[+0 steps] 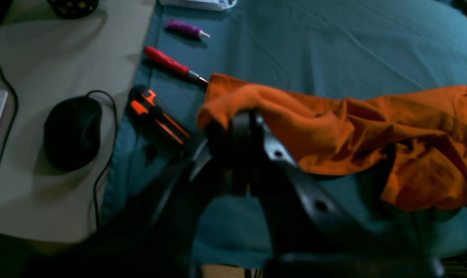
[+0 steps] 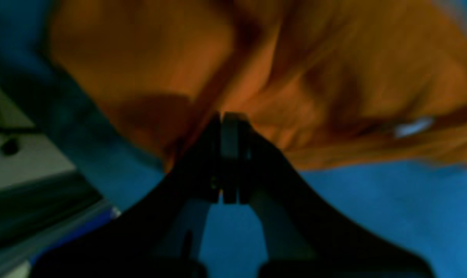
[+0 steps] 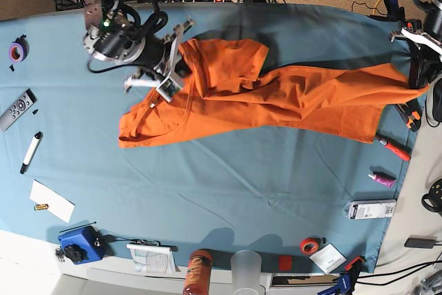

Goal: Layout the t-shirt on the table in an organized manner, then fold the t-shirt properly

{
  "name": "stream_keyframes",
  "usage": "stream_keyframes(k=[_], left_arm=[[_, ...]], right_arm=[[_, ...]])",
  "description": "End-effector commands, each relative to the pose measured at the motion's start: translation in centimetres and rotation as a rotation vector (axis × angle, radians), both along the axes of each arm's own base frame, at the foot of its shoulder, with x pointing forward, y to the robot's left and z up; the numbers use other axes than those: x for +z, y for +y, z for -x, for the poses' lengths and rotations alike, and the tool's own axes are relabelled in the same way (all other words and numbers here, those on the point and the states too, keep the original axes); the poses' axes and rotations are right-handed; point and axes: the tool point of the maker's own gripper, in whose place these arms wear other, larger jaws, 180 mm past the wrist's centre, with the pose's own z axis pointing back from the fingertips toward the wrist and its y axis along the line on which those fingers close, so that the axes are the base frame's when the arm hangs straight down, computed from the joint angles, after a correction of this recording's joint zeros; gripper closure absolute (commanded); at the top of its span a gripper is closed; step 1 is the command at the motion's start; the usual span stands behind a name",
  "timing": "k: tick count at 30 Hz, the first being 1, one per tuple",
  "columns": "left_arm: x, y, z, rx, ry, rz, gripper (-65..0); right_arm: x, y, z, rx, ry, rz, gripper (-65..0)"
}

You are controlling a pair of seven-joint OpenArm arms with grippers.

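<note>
The t-shirt (image 3: 276, 98) stretches left to right across the frame's upper half, left gripper (image 1: 233, 119) clamped on one end and right gripper (image 2: 227, 123) shut above the other.

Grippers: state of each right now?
Left gripper: closed, pinching a corner of the t-shirt.
Right gripper: jaws shut at the shirt's edge; blur hides whether cloth is pinched.
</note>
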Motion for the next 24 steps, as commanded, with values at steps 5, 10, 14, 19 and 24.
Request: stream_keyframes(k=[5,10,14,19,24], left_arm=[[1.0,-0.1,-0.2,-0.009,-0.040,-0.010,0.0],[1.0,-0.1,-0.2,-0.009,-0.040,-0.010,0.0],[1.1,-0.1,-0.2,-0.009,-0.041,-0.010,0.0],[1.0,-0.1,-0.2,-0.009,-0.040,-0.010,0.0],[1.1,-0.1,-0.3,-0.009,-0.045,-0.009,0.0]], right_arm=[[6.1,-1.5,-2.6,-0.064,-0.213,-0.026,0.0],[6.3,-4.3,-2.9,-0.147,-0.192,-0.005,0.0],[4.8,-5.3,-1.5,-0.146,-0.095,0.056,-5.6],[2.8,-5.3,0.9,-0.147,-0.016,0.057,-23.1],[2.0,-5.0,1.4,-0.157,0.003,0.021,-23.0]])
